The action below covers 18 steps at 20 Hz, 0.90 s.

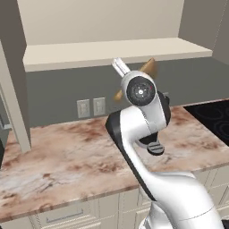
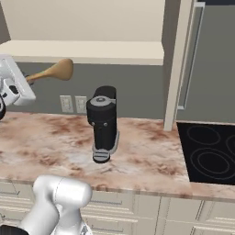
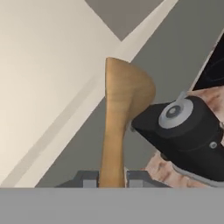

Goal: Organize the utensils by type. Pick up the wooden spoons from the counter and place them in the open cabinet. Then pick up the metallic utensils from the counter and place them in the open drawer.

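Tan wooden spoon (image 3: 118, 118) clamped in the claw (image 3: 112, 179) — below the open cabinet (image 2: 92, 50).

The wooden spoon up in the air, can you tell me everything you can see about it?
The spoon is plain tan wood all over, with a rounded bowl and a slim handle. The pincer is shut on its handle, one finger on each side, so it hangs in the air touching nothing else. It is raised above the counter, its bowl near the front edge of the cabinet shelf. A black appliance stands on the counter nearby.
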Tool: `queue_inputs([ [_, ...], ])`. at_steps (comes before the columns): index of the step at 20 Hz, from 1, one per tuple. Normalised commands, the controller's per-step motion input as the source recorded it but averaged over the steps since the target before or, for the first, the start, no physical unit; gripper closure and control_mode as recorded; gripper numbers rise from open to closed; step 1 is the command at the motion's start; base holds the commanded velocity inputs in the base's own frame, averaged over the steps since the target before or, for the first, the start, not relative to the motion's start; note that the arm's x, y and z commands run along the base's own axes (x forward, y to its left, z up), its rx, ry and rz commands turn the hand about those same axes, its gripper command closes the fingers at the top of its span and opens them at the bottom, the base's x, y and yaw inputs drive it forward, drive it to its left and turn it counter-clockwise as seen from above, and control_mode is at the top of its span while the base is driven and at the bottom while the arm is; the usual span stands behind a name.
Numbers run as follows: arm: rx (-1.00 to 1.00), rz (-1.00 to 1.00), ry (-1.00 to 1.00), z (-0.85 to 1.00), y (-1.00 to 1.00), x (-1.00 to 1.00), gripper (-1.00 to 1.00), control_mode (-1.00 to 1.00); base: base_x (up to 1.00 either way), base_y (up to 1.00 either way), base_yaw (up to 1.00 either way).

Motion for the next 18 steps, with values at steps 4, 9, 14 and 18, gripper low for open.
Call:
queue_inputs([
  [4, 0.15, -0.1, -0.06, 0.7, 0.06, 0.32, 1.0, -1.0, 0.0, 0.0, 0.0],
  [9, 0.19, -0.08, -0.01, 0.58, 0.06, 0.52, 1.0, -1.0, 0.0, 0.0, 0.0],
  [14, 0.31, -0.01, -0.05, 0.27, 0.01, 0.59, 1.0, -1.0, 0.0, 0.0, 0.0],
  [18, 0.41, 0.04, -0.15, 0.05, 0.0, 0.45, 1.0, -1.0, 0.0, 0.0, 0.0],
])
